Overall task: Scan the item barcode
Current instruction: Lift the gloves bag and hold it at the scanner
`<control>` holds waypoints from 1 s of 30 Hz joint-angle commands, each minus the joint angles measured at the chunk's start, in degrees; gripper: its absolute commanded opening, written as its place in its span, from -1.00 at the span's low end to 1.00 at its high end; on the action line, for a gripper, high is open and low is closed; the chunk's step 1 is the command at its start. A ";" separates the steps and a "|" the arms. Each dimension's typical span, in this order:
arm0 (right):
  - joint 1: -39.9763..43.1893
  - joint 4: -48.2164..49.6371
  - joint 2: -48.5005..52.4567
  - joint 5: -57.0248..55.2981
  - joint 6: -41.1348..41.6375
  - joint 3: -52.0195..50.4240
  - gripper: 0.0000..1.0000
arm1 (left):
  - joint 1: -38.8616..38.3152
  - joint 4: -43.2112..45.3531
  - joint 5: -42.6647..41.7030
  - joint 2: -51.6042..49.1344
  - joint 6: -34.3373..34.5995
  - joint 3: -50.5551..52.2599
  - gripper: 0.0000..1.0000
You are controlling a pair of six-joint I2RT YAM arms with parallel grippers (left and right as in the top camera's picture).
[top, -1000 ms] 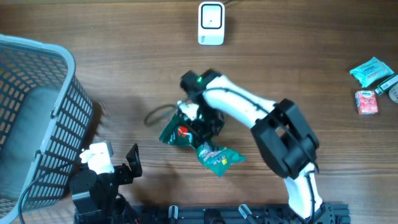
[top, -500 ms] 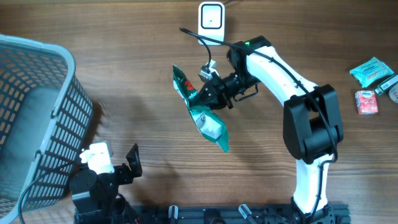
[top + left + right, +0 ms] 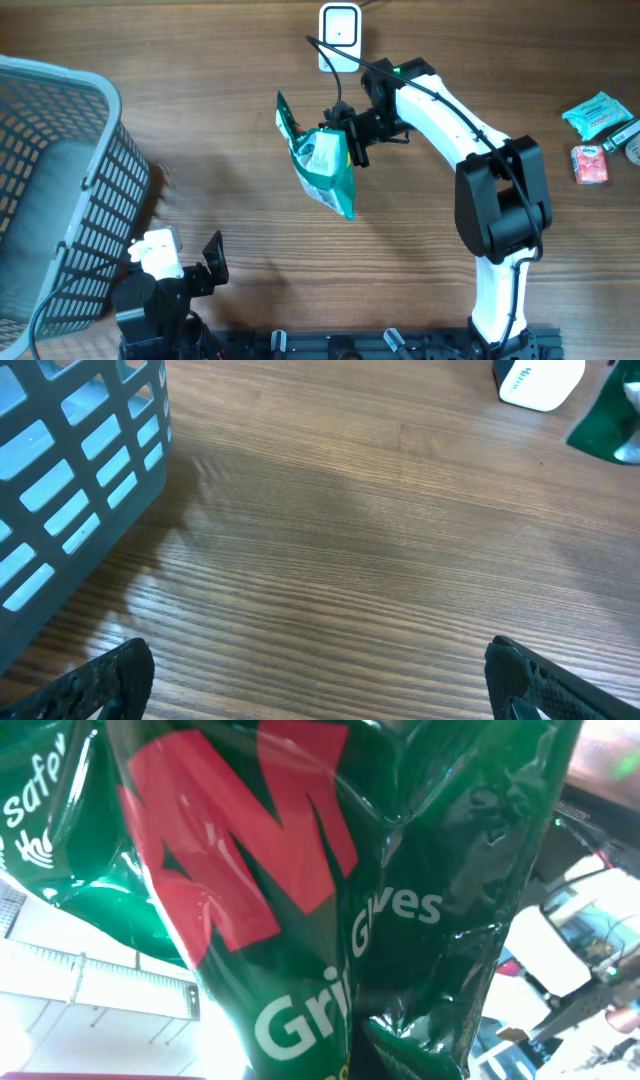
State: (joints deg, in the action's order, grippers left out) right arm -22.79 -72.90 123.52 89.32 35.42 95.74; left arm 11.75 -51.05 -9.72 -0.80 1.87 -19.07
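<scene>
Over the tabletop point(image 3: 200, 130), right gripper point(image 3: 350, 138) clamps the green packet point(image 3: 325, 165) near the scanner point(image 3: 340, 38), scan seemingly pending; left gripper point(image 3: 325, 675) spread wide.

Overhead: straight down from well above, whole table point(image 3: 200, 130) in frame. Left wrist: low over the wood, facing forward and slightly down. It shares the basket point(image 3: 70, 470), white scanner point(image 3: 540, 380) and an edge of the green bag point(image 3: 612, 420) with overhead. Right wrist: very close on the bag, which fills the frame.

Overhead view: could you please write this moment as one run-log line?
step: presenting item | right gripper: shut on green bag, held above table near scanner | left gripper: open, empty, by basket
</scene>
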 commanded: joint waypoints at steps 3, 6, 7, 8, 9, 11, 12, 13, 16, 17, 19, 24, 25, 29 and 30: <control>-0.17 3.50 0.22 3.37 3.74 0.15 -0.92 | 0.37 0.17 0.15 0.42 0.52 0.02 1.00; -0.17 4.13 0.22 3.26 3.74 0.15 -0.91 | 0.37 0.17 0.13 0.42 0.52 0.02 1.00; -0.17 5.86 0.22 1.22 3.74 0.15 -0.91 | 0.37 0.17 0.15 0.42 0.52 0.02 1.00; -0.17 7.78 0.22 -2.80 3.89 0.15 -0.92 | 0.37 0.17 0.15 0.42 0.52 0.02 1.00; -0.09 10.56 0.22 -9.64 5.20 0.15 -0.91 | 0.37 0.17 0.15 0.42 0.52 0.02 1.00; 0.04 16.33 0.22 -22.86 1.18 0.15 -0.91 | 0.37 0.17 0.15 0.42 0.52 0.02 1.00; 0.04 16.24 0.09 -26.25 -2.62 0.22 -0.91 | 0.37 0.17 0.15 0.42 0.52 0.02 1.00; 0.04 16.02 -0.04 -27.98 -5.55 0.24 -0.91 | 0.37 0.17 0.15 0.42 0.52 0.02 1.00; 0.04 11.93 -2.01 -35.26 -12.72 0.26 -0.91 | 0.37 0.17 0.15 0.42 0.52 0.02 1.00; 0.04 9.40 -3.69 -43.12 -12.90 0.26 -0.92 | 0.37 0.17 0.15 0.42 0.52 0.02 1.00; 0.04 7.82 -6.73 -55.28 -10.99 0.26 -0.91 | 0.37 0.17 0.15 0.42 0.52 0.02 1.00; 0.02 22.88 -13.64 -64.28 -15.63 0.26 -0.92 | 0.37 0.17 0.15 0.42 0.52 0.02 1.00; 0.02 27.08 -13.75 -62.18 -19.08 0.26 -0.91 | 0.37 0.17 0.15 0.42 0.52 0.02 1.00; 0.04 36.83 -12.37 -53.13 -17.75 0.26 -0.91 | 0.37 0.17 0.15 0.42 0.52 0.02 1.00; 0.04 39.23 -12.00 -51.71 -17.00 0.26 -0.91 | 0.37 0.17 0.15 0.42 0.52 0.02 1.00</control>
State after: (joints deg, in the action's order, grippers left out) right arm -22.79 -37.56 110.32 31.90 19.11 95.79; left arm 11.75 -51.05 -9.72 -0.80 1.87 -19.07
